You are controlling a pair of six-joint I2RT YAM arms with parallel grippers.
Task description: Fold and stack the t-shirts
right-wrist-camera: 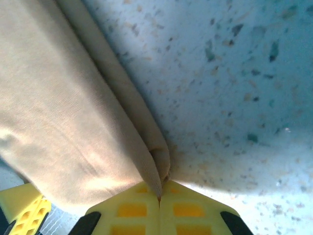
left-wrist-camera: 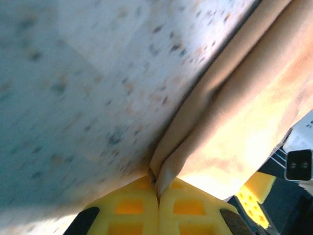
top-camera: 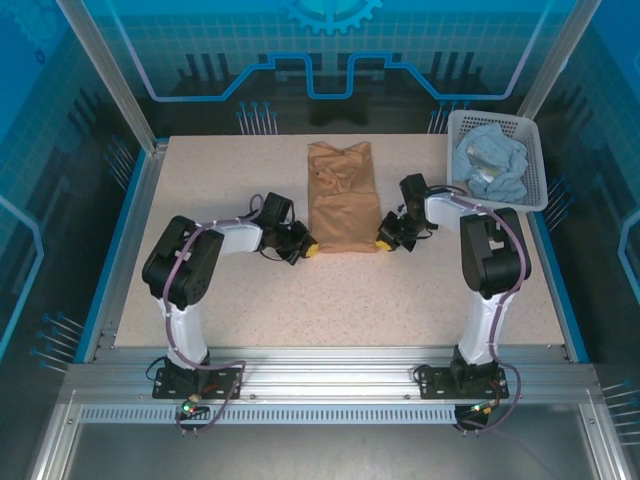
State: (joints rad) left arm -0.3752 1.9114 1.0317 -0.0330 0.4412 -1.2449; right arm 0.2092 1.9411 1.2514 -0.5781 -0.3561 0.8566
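The left gripper (left-wrist-camera: 158,188) is pressed shut, its yellow waffle-moulded pads meeting on a thin pinch of the tan shirt (left-wrist-camera: 244,127) at the near left corner. The right gripper (right-wrist-camera: 159,193) is closed the same way on the near right corner, where the hem rolls into a soft double fold. From above, the shirt lies as a narrow rectangle in the middle of the table (top-camera: 350,300), with the sleeves folded in, the collar end far from the arms and a few creases across the far half. Its knit is fine and matte. The table top is smooth, pale and speckled like stone. The blue shirt (top-camera: 490,160) sits crumpled in the white lattice basket (top-camera: 495,116) at the far right corner, its outline lost in the bunching. In the left wrist view the table is blurred, and another yellow pad is cut off at the lower right. I cannot tell how many layers each pinch holds
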